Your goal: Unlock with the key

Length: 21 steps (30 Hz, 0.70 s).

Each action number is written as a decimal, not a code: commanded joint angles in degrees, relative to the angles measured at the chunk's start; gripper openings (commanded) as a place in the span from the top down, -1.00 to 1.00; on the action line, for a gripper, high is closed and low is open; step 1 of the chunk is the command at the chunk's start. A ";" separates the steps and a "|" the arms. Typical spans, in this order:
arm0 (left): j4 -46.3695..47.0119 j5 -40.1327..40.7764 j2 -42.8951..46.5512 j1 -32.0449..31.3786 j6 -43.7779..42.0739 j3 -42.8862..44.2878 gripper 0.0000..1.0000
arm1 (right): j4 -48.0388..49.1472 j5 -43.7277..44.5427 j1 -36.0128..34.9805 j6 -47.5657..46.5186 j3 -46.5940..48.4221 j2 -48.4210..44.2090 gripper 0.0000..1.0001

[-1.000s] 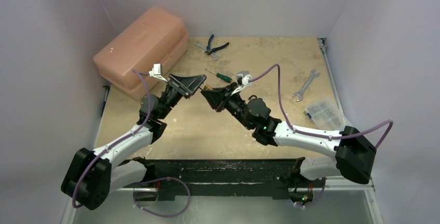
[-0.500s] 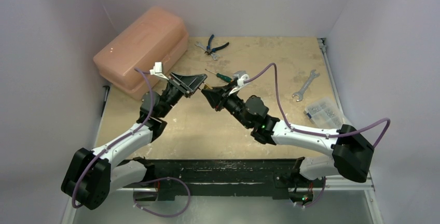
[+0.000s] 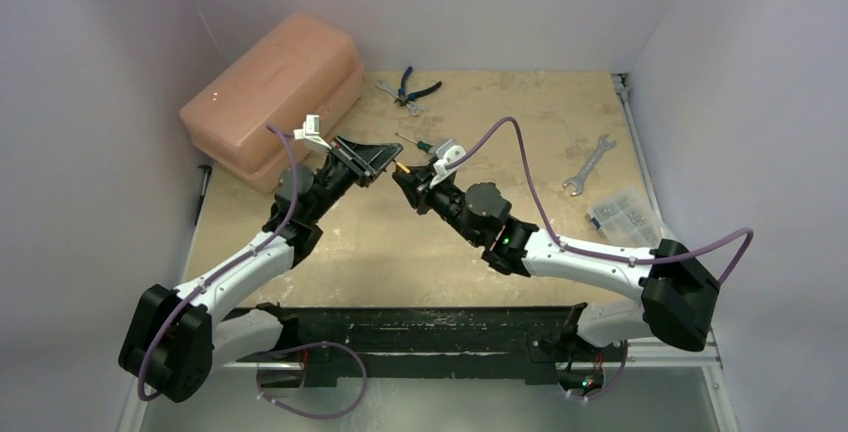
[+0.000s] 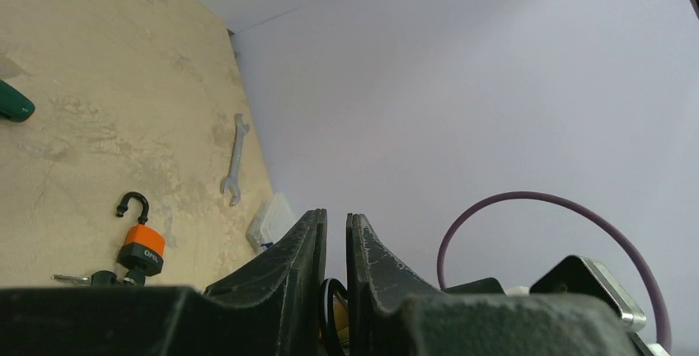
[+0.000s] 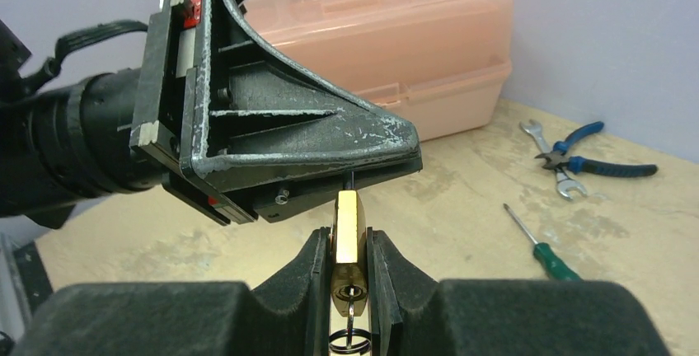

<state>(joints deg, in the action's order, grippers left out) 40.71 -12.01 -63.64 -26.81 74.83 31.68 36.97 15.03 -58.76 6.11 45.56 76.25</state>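
Now that the left gripper pinches down to a slit on the thin dark shackle, the small brass padlock is braced for unlocking. The right gripper is clamped on its body, with the steel key ring dangling behind those fingertips.

Soft even light, faint shadows, foreground perhaps slightly blurred

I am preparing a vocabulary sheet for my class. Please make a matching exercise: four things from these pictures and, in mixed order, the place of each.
Things:
1. brass padlock
2. orange padlock
3. toolbox
4. wrench

Places:
A. back left of the table
B. held in the right gripper
C. lying loose on the table
D. right side, near the clear box

Pairs: 1-B; 2-C; 3-A; 4-D
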 commanded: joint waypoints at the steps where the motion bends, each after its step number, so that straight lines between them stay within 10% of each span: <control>1: -4.18 -2.02 -0.59 -0.61 -3.00 3.20 0.64 | 1.23 0.90 -0.39 -7.59 4.04 -0.66 1.00; 21: -12.07 -3.88 -2.72 -0.59 -4.90 7.56 0.29 | -2.83 3.93 -0.91 -11.90 2.74 2.50 1.00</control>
<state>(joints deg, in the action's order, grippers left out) 29.36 -14.13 -66.13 -27.14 71.70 36.03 33.39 16.64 -59.16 -3.27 46.17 78.30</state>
